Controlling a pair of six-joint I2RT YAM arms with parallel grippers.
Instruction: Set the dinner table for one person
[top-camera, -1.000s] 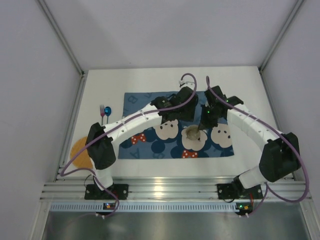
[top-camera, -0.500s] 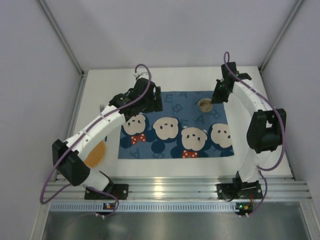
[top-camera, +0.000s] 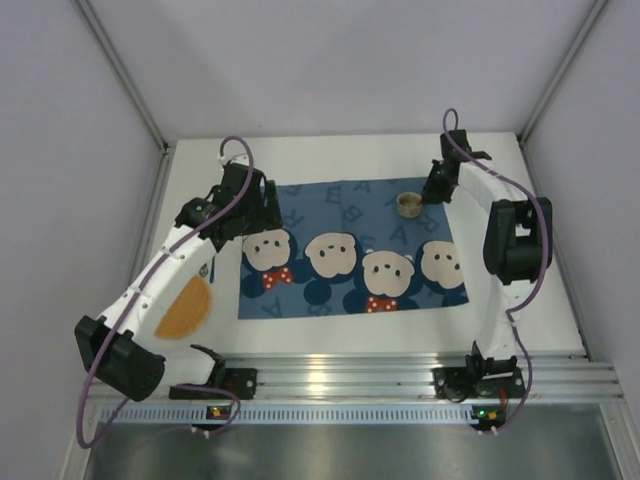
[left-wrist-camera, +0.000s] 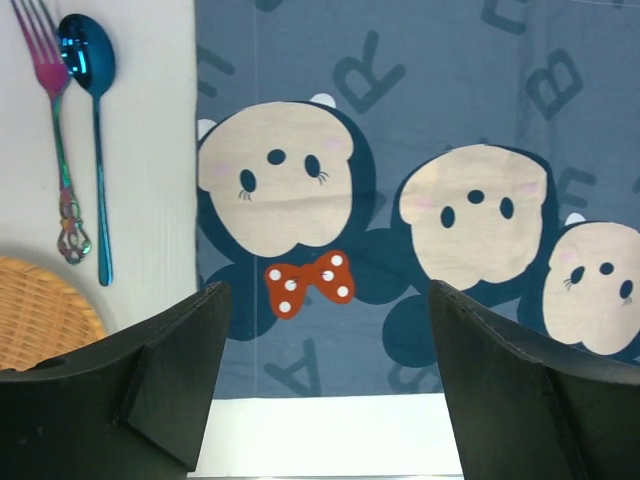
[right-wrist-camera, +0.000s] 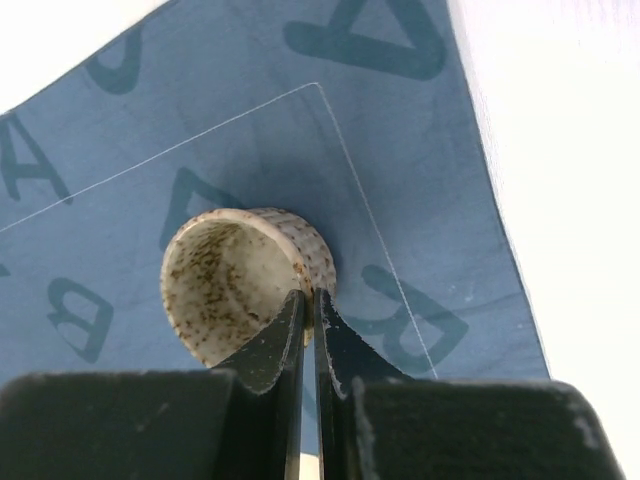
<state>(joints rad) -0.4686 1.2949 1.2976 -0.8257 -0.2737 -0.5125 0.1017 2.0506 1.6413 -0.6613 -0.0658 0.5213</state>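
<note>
The white dinner table (top-camera: 330, 155) carries a dark-blue mouse placemat (top-camera: 350, 250). A small speckled beige cup (top-camera: 408, 204) is at the mat's far right corner. My right gripper (top-camera: 426, 193) is shut on its rim, one finger inside and one outside, as the right wrist view shows on the cup (right-wrist-camera: 235, 280) and gripper (right-wrist-camera: 308, 315). Whether the cup rests on the mat I cannot tell. My left gripper (top-camera: 262, 212) hovers over the mat's left edge. In the left wrist view it (left-wrist-camera: 325, 375) is open and empty.
A pink-headed fork (left-wrist-camera: 55, 130) and a blue spoon (left-wrist-camera: 90, 60) lie side by side on the table left of the mat. A round woven plate (top-camera: 185, 310) sits nearer the front left. A ribbed metal rail (top-camera: 340, 385) runs along the near edge.
The right arm carried the cup from the mat's middle to its far right corner. The left arm swung left to the mat's left edge and its jaws opened wide.
</note>
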